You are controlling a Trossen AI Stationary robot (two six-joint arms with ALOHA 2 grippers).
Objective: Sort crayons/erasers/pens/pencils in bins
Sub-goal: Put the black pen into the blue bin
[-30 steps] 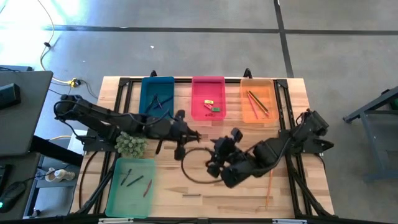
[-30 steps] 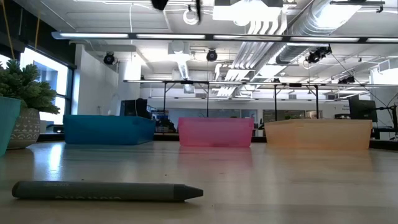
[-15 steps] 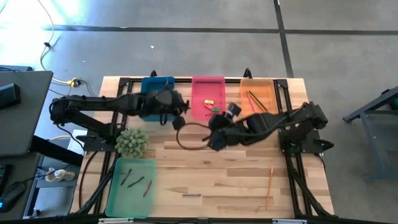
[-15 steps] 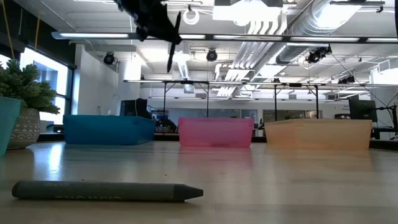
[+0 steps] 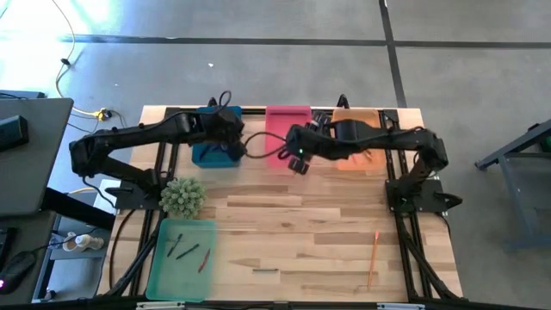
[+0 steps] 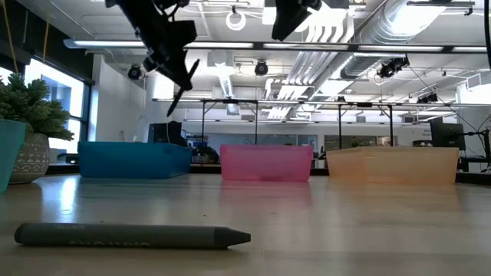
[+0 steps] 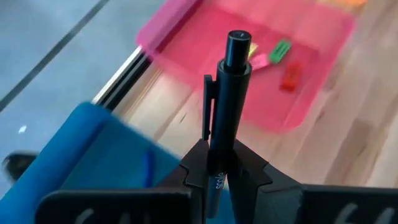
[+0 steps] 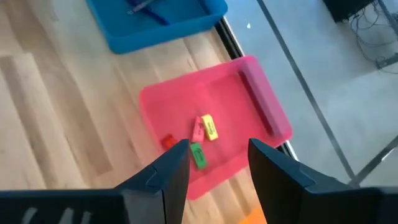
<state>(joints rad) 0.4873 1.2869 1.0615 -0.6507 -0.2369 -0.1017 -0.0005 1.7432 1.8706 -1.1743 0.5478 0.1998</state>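
Potted plant (image 5: 182, 197) on the wooden table (image 5: 284, 232); grey concrete floor (image 5: 258, 69) around

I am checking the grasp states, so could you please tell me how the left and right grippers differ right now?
The left gripper is shut on a black pen; the right gripper is open and empty. The left hangs above the blue plastic bin, the right above the pink plastic bin. Both are raised off the table.

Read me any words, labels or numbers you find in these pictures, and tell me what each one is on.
Nothing reads clearly.
Dark grey crayon on the wooden table: embossed lettering along its side, too faint to read.
Black pen held in the left pincer: small white print on the barrel, too blurred to read.
Coloured plastic bins and erasers: no text visible.
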